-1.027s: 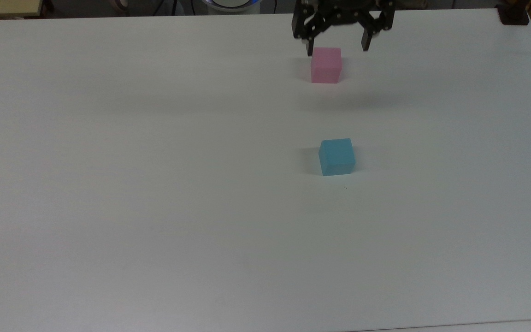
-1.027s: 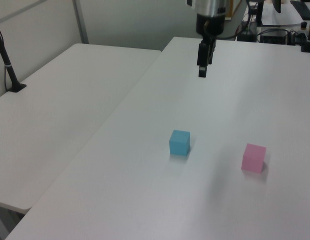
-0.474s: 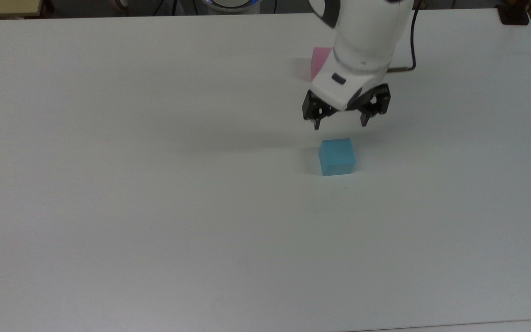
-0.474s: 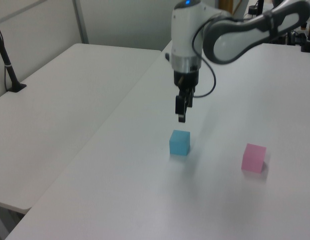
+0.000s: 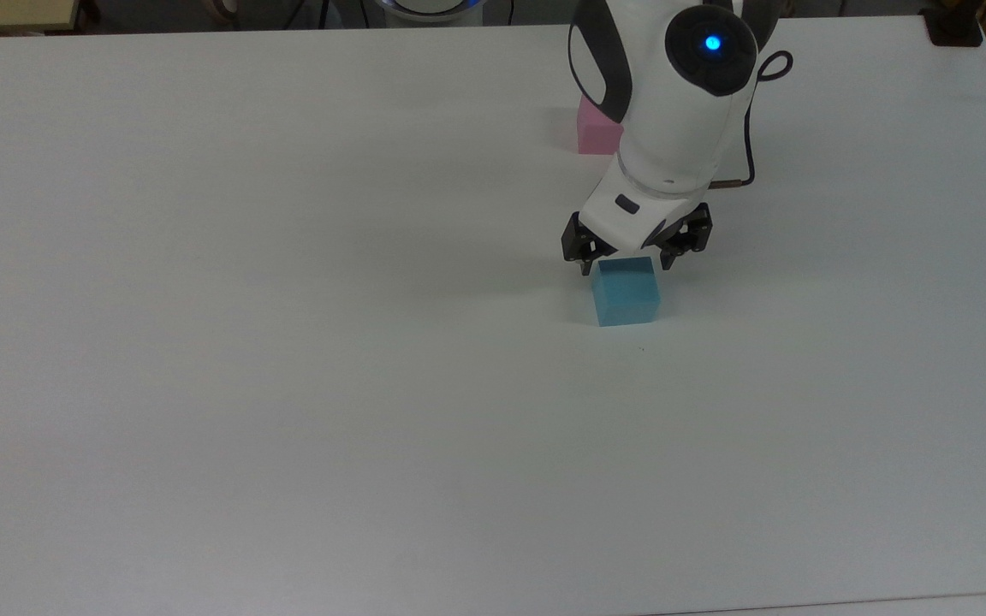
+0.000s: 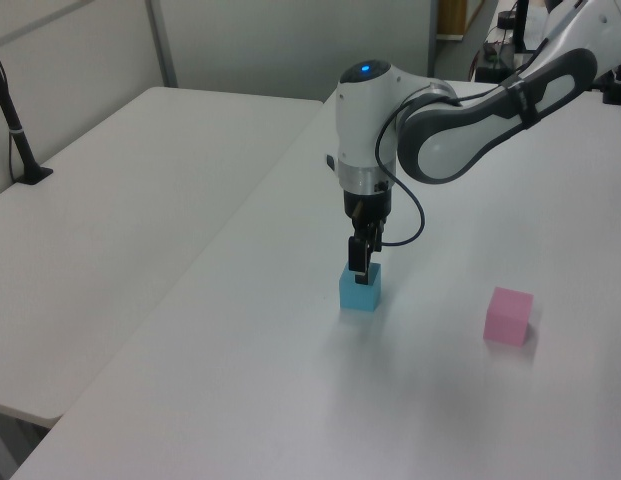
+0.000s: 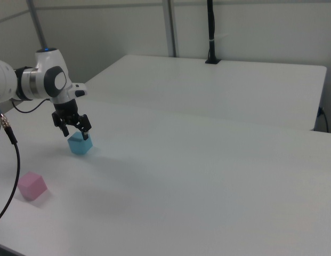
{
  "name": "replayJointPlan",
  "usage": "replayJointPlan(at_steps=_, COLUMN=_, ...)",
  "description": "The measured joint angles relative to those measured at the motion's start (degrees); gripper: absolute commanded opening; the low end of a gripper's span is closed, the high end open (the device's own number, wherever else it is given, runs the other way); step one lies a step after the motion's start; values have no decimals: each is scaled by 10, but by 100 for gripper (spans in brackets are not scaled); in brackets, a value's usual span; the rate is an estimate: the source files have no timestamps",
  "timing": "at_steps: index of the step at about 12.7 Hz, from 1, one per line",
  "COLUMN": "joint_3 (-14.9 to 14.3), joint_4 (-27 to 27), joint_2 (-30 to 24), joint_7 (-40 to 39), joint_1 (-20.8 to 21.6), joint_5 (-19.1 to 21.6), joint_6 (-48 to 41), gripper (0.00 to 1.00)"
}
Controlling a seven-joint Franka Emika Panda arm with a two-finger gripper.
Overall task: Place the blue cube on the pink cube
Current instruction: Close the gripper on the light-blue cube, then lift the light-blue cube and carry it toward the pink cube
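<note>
The gripper [image 5: 627, 263], fingers spread, hangs directly over the blue cube [image 5: 626, 293], one finger past each side of its top, so the grasp needs a straight drop.

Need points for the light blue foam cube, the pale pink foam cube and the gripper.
light blue foam cube [image 5: 627, 304], top view, on its front face.
pale pink foam cube [image 6: 508, 316], left view, middle of its near face.
gripper [image 7: 75, 133], right view, midway between its fingertips.
</note>
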Motion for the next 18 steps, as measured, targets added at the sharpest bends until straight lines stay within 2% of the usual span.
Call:
replayJointPlan(at_steps=3, joint_3=0, joint_4=-1, joint_2=12, joint_7=4, joint_1=0, joint_5=-11, joint_6=11, gripper=100)
replayJointPlan(at_steps=4, joint_3=0, joint_4=-2, joint_2=16, joint_7=4, joint_1=0, joint_5=-11, joint_6=15, gripper=94)
replayJointPlan(at_steps=5, joint_3=0, joint_4=-2, joint_2=20, joint_7=4, joint_1=0, joint_5=-11, joint_6=19, gripper=85)
replayJointPlan(at_steps=6, joint_3=0, joint_4=-2, joint_2=22, joint_7=8, joint_1=0, joint_5=-11, joint_6=23, gripper=69)
replayJointPlan(at_steps=7, joint_3=0, joint_4=-2, joint_2=24, joint_7=10, joint_1=0, joint_5=-11, joint_6=32, gripper=45)
replayJointPlan(at_steps=8, joint_3=0, joint_4=-3, joint_2=27, joint_7=11, joint_1=0, joint_5=-11, joint_6=39, gripper=31)
replayJointPlan(at_steps=9, joint_3=0, joint_4=-4, joint_2=28, joint_7=11, joint_1=0, joint_5=-11, joint_6=40, gripper=25)
replayJointPlan(at_steps=15, joint_3=0, joint_4=3, joint_2=16, joint_7=11, joint_1=0, joint_5=-12, joint_6=40, gripper=24)
replayJointPlan(at_steps=18, joint_3=-1, joint_4=23, joint_2=-33, joint_7=11, joint_1=-2, joint_5=-11, joint_6=-12, gripper=24)
